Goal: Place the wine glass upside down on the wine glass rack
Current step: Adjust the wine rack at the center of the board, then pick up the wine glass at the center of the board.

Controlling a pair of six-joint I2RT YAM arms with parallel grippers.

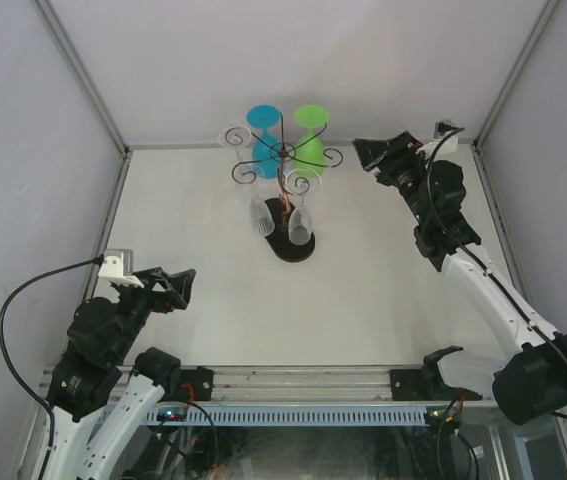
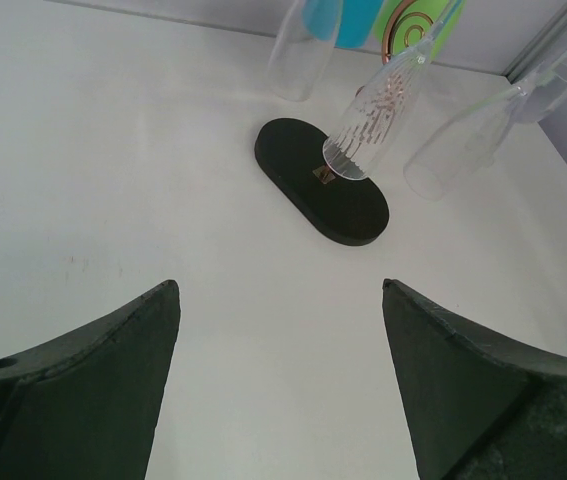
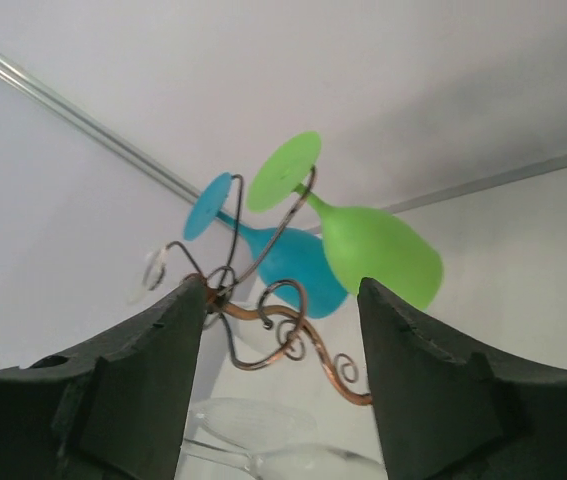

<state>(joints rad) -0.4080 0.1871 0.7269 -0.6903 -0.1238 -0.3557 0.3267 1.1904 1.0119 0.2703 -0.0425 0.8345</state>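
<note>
The wine glass rack (image 1: 281, 152), dark wire scrolls on a coppery stem, stands on a black oval base (image 1: 293, 248) at the table's back centre. A green wine glass (image 1: 310, 150) and a blue one (image 1: 265, 158) hang bowl-down from its far arms. Two clear glasses (image 1: 263, 215) hang on the near side. My right gripper (image 1: 363, 157) is just right of the green glass, open, holding nothing. In the right wrist view its fingers (image 3: 283, 282) frame the rack's scrolls (image 3: 298, 330), with the green glass (image 3: 378, 255) beyond and apart from them. My left gripper (image 1: 185, 287) is open at the front left.
In the left wrist view the black base (image 2: 313, 185) lies ahead with a ribbed clear glass (image 2: 368, 125) hanging over it, and further clear glasses to its left (image 2: 303, 50) and right (image 2: 473, 140). White walls and metal frame rails (image 1: 88, 90) enclose the table.
</note>
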